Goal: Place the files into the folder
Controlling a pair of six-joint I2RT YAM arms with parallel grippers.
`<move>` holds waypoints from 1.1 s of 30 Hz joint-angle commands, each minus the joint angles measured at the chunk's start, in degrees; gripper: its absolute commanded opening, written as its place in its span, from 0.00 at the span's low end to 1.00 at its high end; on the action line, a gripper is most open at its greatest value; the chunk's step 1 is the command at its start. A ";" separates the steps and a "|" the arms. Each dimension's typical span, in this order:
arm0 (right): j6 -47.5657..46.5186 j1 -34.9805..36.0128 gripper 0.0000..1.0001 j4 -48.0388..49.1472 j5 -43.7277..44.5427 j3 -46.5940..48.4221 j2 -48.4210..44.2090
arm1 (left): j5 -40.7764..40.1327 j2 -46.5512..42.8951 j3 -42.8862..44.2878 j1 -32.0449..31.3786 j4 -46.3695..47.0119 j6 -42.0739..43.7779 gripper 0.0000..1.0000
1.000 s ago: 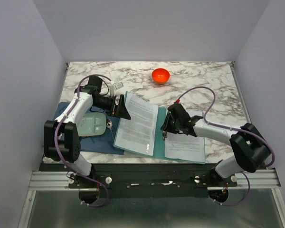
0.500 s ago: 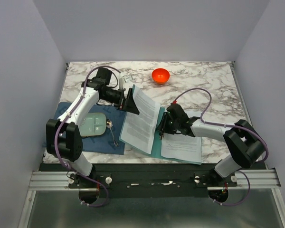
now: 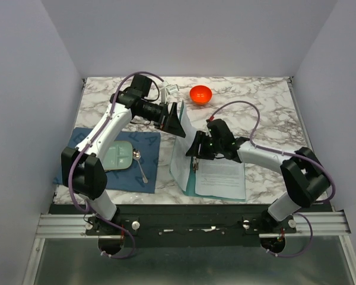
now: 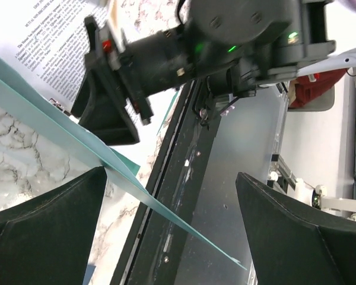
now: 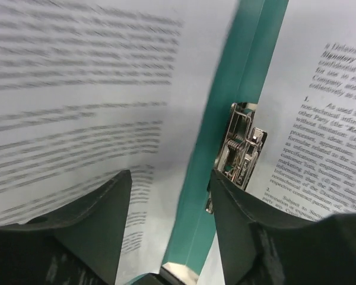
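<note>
The teal folder (image 3: 190, 189) lies open in front of the right arm. Its left cover, with a printed sheet (image 3: 181, 163) on it, stands steeply raised. My left gripper (image 3: 177, 122) is open at that cover's far top edge; in the left wrist view the teal cover (image 4: 59, 127) leans against the left finger (image 4: 77, 208) of the gripper (image 4: 171, 175). Another printed sheet (image 3: 221, 178) lies flat on the right half. My right gripper (image 3: 196, 151) is open, straddling the spine (image 5: 237, 89) beside the metal clip (image 5: 240, 148).
An orange bowl (image 3: 200, 94) sits at the far middle. A dark blue mat (image 3: 124, 172) on the left holds a pale green tray (image 3: 115, 157) and a spoon (image 3: 140, 166). A small white object (image 3: 169, 89) lies near the left arm's wrist.
My left gripper has moved right and farther back, swinging the folder's left cover and its sheet from nearly flat to steeply raised. My right gripper has shifted slightly left and back along the spine.
</note>
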 commanded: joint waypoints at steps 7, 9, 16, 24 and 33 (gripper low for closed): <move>-8.80 -9.18 0.67 -19.22 6.64 0.14 -18.80 | 1.95 3.08 4.56 -5.36 0.02 -3.33 0.99; -8.89 -12.26 0.67 -22.84 9.99 0.40 -21.00 | 1.60 3.87 5.44 -6.86 0.37 -4.03 0.99; -5.81 -18.77 0.72 -31.02 21.17 -2.32 -33.66 | 0.10 11.07 13.17 -14.68 3.53 -7.63 0.99; -6.43 -20.35 0.76 -36.92 27.76 0.14 -35.51 | -9.03 17.85 24.51 -22.24 3.90 -9.49 0.99; -8.18 -20.97 0.77 -40.61 34.27 6.29 -34.37 | -41.43 10.83 23.05 -22.16 1.07 2.63 0.99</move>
